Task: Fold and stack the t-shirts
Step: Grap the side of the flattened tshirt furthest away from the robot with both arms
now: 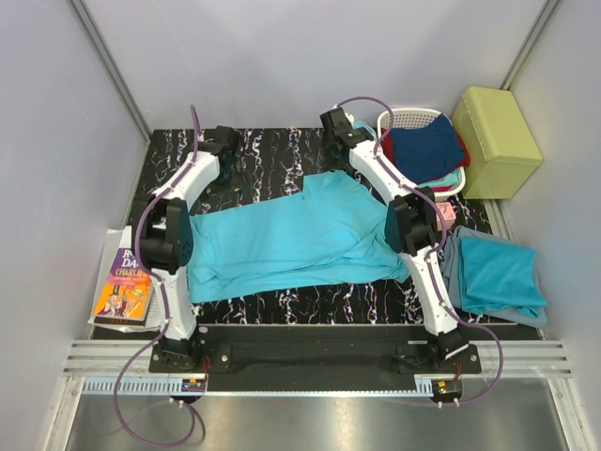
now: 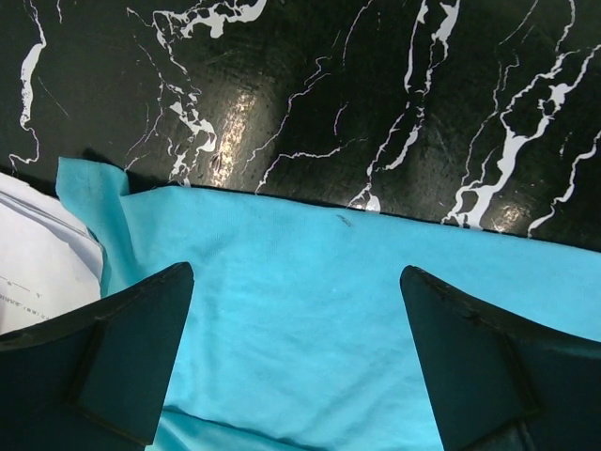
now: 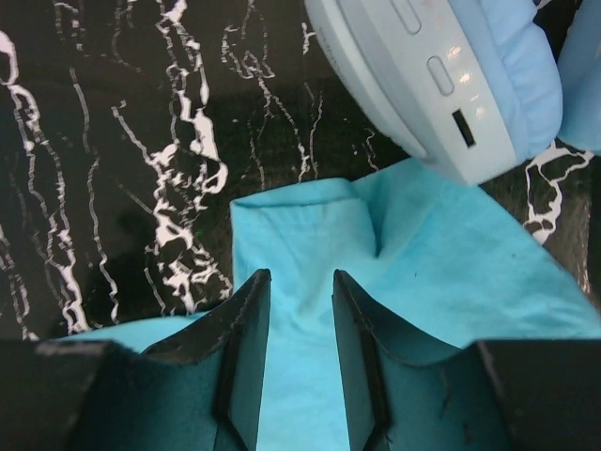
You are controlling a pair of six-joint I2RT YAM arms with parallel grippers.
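A turquoise t-shirt (image 1: 282,240) lies spread across the black marble table (image 1: 272,155). My left gripper (image 1: 223,148) is wide open above the shirt's far left edge (image 2: 300,301), with both fingers clear of the cloth. My right gripper (image 1: 338,132) is over the shirt's far sleeve (image 3: 300,235). Its fingers (image 3: 249,319) stand a narrow gap apart with sleeve cloth showing between them. I cannot tell whether they press on it. A folded teal shirt (image 1: 493,272) lies at the right edge of the table.
A white basket (image 1: 404,120) holding dark blue and red clothes stands at the back right, next to a yellow-green box (image 1: 498,141). White-and-blue headphones (image 3: 441,85) lie just beyond the sleeve. A book (image 1: 122,282) on white papers (image 2: 38,263) lies at the left.
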